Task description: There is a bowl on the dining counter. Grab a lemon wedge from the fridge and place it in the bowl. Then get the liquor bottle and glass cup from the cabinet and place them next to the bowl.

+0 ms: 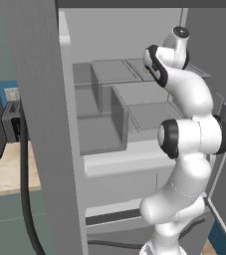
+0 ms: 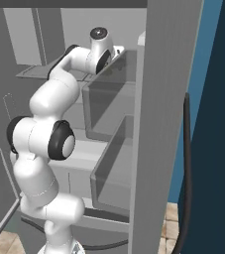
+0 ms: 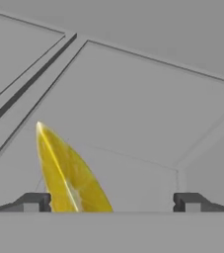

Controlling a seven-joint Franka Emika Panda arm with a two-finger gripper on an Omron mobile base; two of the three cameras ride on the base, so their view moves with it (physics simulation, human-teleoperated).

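Two finger tips show at the bottom of the hand view, set wide apart, nothing clamped between them; gripper reads as spread. Lemon wedge sits off-centre in that gap, right up by the left-hand tip as that camera frames it, with a lot of bare shelf between it and the other tip. Whether wedge and near tip touch, cannot tell. Its long axis runs from a sharp point at upper left down toward lower right, tilted, not square to the line between the tips. Base of the wedge is hidden behind the grey band across the bottom of the view. It lies on a pale grey shelf floor inside the fridge.

Judgement: the coming move turns on that offset. The hand likely needs to slide toward the wedge's side in the hand view before closing, or the near finger may push the fruit instead of pinching it. A small slick wedge could also skid or roll when one pad meets it first.

Arm pose, left base view: the white arm rises from lower right, elbow bent, forearm reaching up and into the open fridge at upper-shelf height. Right base view: same reach from lower left, wrist high, hand tucked behind the door bins. Fridge door open, edge-on in the foreground of both base views.
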